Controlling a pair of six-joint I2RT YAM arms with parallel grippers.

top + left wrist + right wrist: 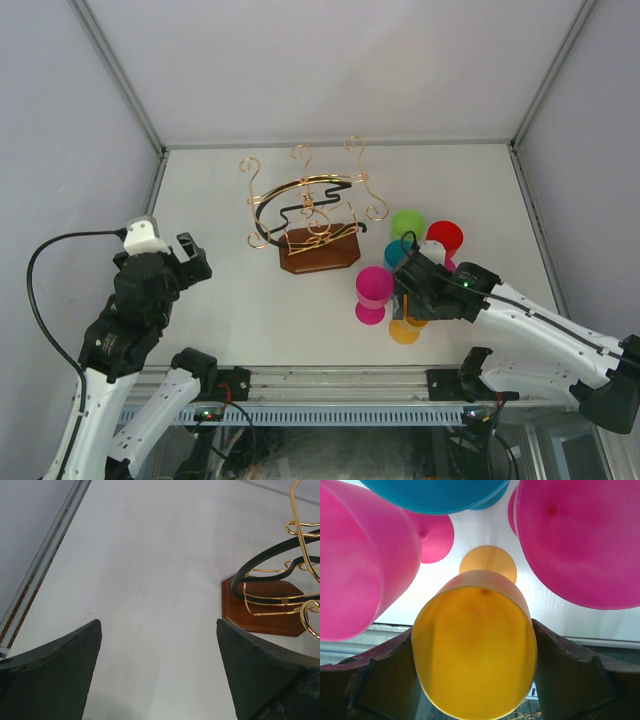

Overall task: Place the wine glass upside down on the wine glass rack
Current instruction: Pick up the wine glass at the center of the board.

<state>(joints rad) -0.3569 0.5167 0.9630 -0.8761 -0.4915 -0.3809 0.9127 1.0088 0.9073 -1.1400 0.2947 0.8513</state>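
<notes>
A yellow-orange wine glass [475,650] lies with its bowl between the fingers of my right gripper [474,666], its round foot pointing away. Both dark pads [390,675] press against the bowl's sides. From above, the right gripper [410,308] sits at the near edge of a cluster of coloured glasses, with the orange glass [404,331] just below it. The wine glass rack [310,215], gold scrolled wire with a black band on a brown wooden base, stands mid-table. My left gripper [190,258] hovers open at the left, empty, with the rack [265,611] to its right.
Other plastic glasses crowd the right gripper: pink [374,288], teal [395,255], green [407,222] and red [444,238]. Grey walls enclose the table on three sides. A metal rail [330,382] runs along the near edge.
</notes>
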